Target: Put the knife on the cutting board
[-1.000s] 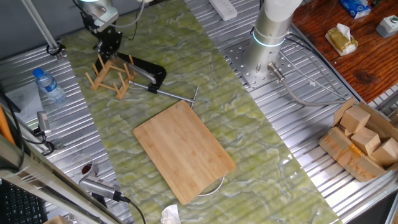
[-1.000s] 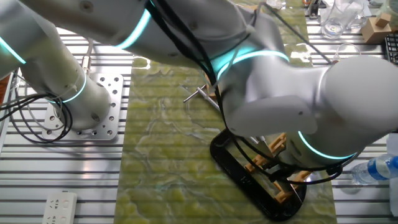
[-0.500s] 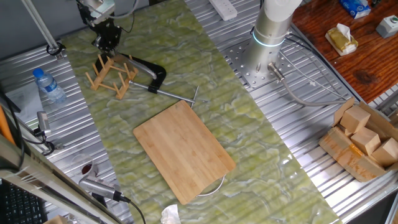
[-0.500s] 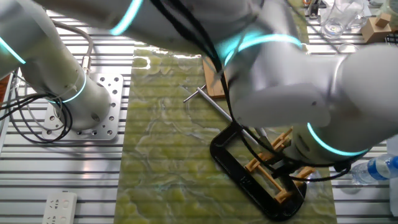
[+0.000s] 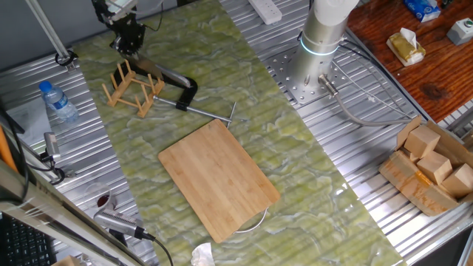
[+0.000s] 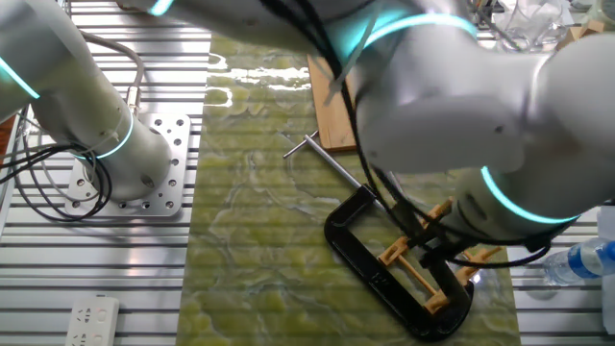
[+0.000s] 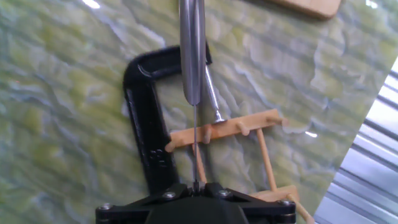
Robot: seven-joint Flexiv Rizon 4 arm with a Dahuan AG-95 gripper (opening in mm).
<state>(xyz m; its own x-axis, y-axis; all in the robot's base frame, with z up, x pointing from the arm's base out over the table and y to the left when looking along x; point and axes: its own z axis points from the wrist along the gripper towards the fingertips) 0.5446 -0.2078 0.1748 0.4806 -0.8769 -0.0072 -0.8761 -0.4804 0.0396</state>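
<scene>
In the hand view my gripper (image 7: 196, 185) is shut on the knife (image 7: 191, 56). I see it edge-on: a thin blade line runs up from the jaws to the rounded silver handle at the top. It hangs above the wooden peg rack (image 7: 233, 129) and the black clamp (image 7: 144, 118). In one fixed view the gripper (image 5: 127, 41) is at the far left, above the rack (image 5: 133, 87); the knife can be made out there. The cutting board (image 5: 218, 177) lies flat mid-table with nothing on it. Its corner shows in the hand view (image 7: 311, 6).
The black clamp with its steel rod (image 5: 177, 87) lies between the rack and the board. A water bottle (image 5: 58, 101) stands at the left. The arm's base (image 5: 314, 70) is behind the mat. Cardboard boxes (image 5: 429, 166) sit at the right. The arm hides much of the other fixed view.
My gripper has risen up and back from the peg rack, carrying the knife with it. The rack, clamp and board have not moved.
</scene>
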